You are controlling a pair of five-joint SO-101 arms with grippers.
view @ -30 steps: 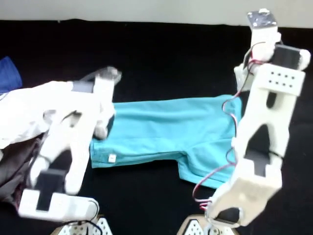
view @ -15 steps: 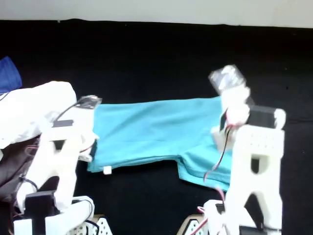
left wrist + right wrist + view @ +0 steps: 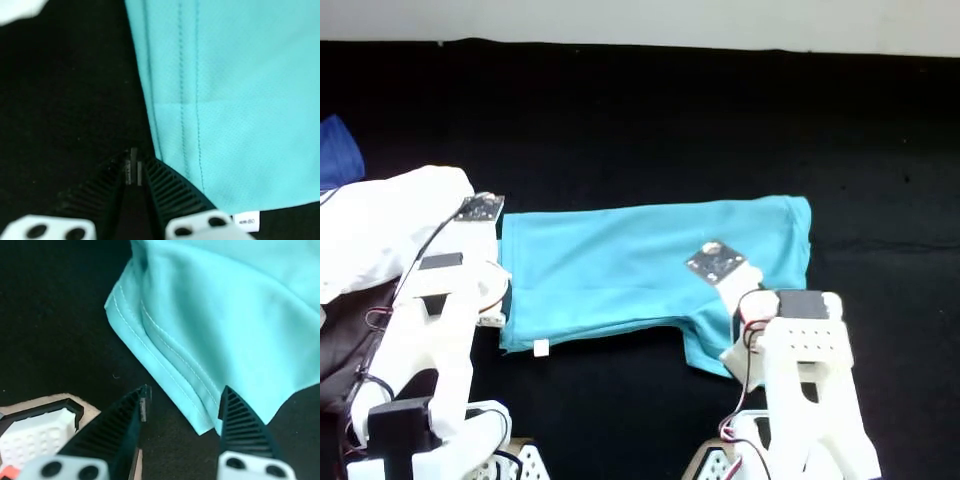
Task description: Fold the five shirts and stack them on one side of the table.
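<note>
1. Now, nearest the bases, both arms have pulled back from where they stretched over the teal shirt (image 3: 650, 260) a second ago. The right one has dropped furthest, coming in from the far end of the cloth.
2. The left gripper (image 3: 134, 167) has its jaws together on nothing, just beside the shirt's hem. The right gripper (image 3: 185, 395) has its jaws apart over the corner of the sleeve.
3. The shirt lies flat on the black table (image 3: 620, 110), much where it was: a long band with one sleeve poking toward the bases.
4. I take it a fold has just been let go. That sleeve is still to tuck, and this shirt is not yet stacked.
5. Off to the left a white garment (image 3: 380, 220) is heaped, with a blue cloth (image 3: 338, 150) beyond it.
6. A small white tag (image 3: 246, 220) sits at the shirt's near corner; its print is too small to read.
</note>
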